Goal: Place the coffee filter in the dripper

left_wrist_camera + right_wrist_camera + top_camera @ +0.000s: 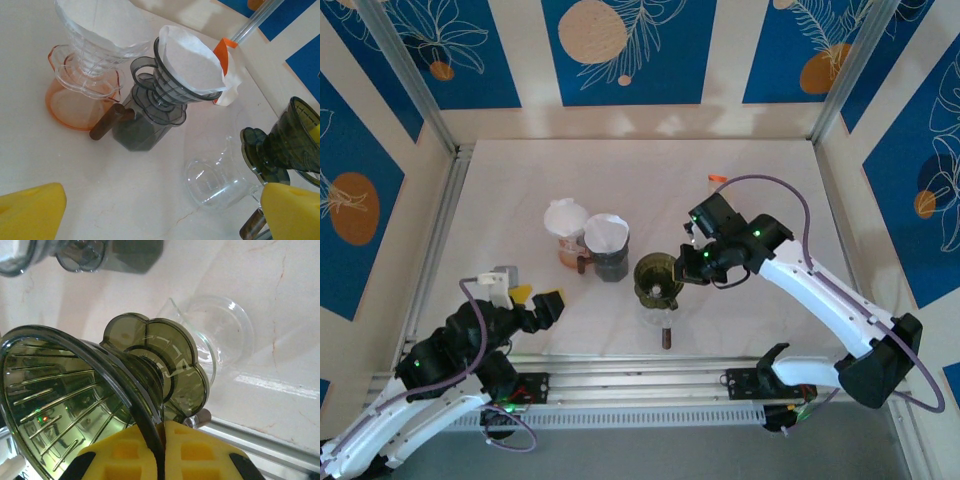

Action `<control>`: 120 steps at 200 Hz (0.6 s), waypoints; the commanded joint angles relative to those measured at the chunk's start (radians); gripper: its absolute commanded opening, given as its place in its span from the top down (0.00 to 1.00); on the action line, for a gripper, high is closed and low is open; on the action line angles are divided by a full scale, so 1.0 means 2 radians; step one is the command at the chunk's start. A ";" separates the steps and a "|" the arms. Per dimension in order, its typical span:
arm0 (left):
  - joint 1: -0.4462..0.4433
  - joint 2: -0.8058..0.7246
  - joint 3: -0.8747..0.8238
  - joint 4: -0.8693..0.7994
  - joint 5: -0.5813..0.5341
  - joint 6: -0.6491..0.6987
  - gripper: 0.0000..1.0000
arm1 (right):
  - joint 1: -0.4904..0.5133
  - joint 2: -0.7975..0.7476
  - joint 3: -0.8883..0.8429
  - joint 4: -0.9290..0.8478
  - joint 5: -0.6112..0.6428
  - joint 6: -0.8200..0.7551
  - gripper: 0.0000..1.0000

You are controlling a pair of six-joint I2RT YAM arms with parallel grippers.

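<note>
Top external view is showing the right gripper pinching the rim of the green dripper near the middle of the white table. Right wrist view is showing its yellow fingers squeezing tight, one on each side of the dripper's thin wall. The shiny ribs inside the cup are showing all the way down. The dripper's wavy foot is hanging by the mouth of the glass jug, and I cannot tell if they are touching. The jug's brown handle is pointing toward the arms.

The left gripper is hanging near its own base, well apart from the cups. Its fingers are standing wide apart and holding nothing.

To the left of the green dripper, a white coffee filter is sitting inside the grey dripper, which is standing on a dark jug. Just beside it, another white filter is lying in the clear dripper on the orange jug. An orange thing with white paper is peeking out behind the grey dripper.
</note>
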 commanded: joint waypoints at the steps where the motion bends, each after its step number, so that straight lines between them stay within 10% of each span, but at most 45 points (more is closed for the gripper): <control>1: 0.005 -0.009 0.012 -0.007 -0.009 0.006 0.00 | 0.005 -0.004 0.005 -0.014 0.004 -0.008 1.00; 120: 0.005 -0.010 0.012 -0.009 -0.014 0.006 0.00 | -0.008 0.016 -0.025 0.006 0.016 -0.010 0.87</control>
